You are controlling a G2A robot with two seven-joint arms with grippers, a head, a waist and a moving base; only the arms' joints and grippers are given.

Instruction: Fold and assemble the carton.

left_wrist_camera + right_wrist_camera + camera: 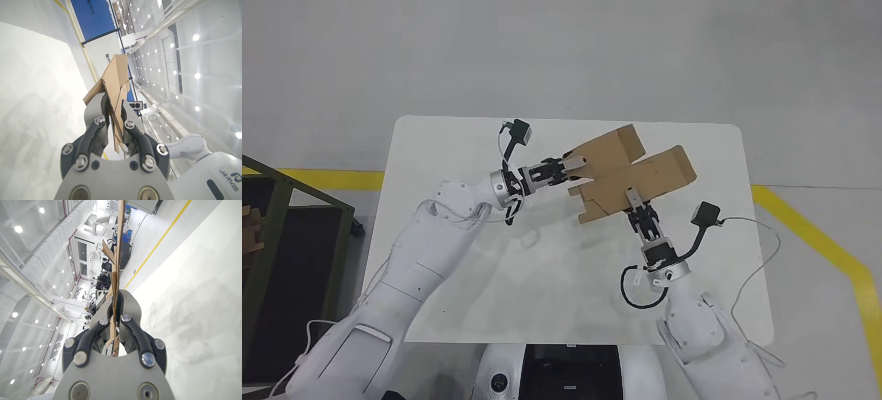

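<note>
Jaws of the right gripper (636, 200) pinch an edge of the flattened cardboard carton (637, 165); those of the left gripper are still closing on it. It is held over the far part of the white bench (442, 160), apparently lifted so its panels can swing open. Not yet erected, it encloses nothing.

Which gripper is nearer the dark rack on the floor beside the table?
Left. The left gripper is closing on the carton on the side toward the dark rack; the right gripper clamps it farther across the table.
</note>
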